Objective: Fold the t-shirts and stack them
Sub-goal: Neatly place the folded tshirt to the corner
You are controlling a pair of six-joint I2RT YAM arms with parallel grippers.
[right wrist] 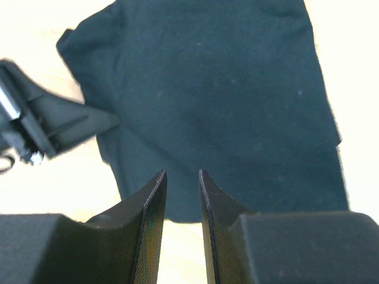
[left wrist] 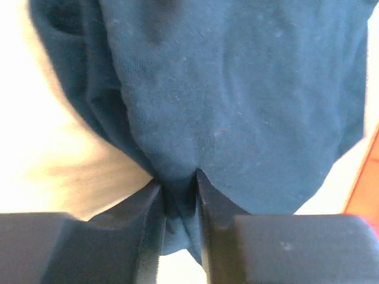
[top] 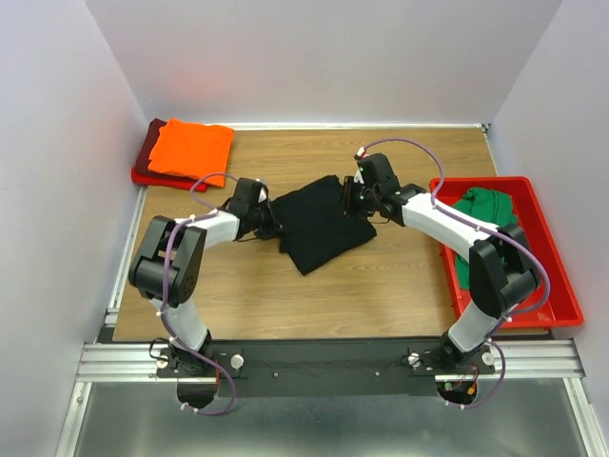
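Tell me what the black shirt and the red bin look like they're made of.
The black t-shirt looks like soft knit cloth, probably cotton jersey, matte: it wrinkles and drapes, and up close its surface is finely fuzzy. The red bin is likely rigid moulded plastic, smooth and slightly glossy: straight walls, a crisp rim, even colour.

Top view bright, even overhead light, sharp, only faint soft shadows. Wrist views overexposed: table (left wrist: pixel 41 154) blown out to cream, black t-shirt (left wrist: pixel 237 106) tinted blue-teal, soft focus, bottom foreground blurry.
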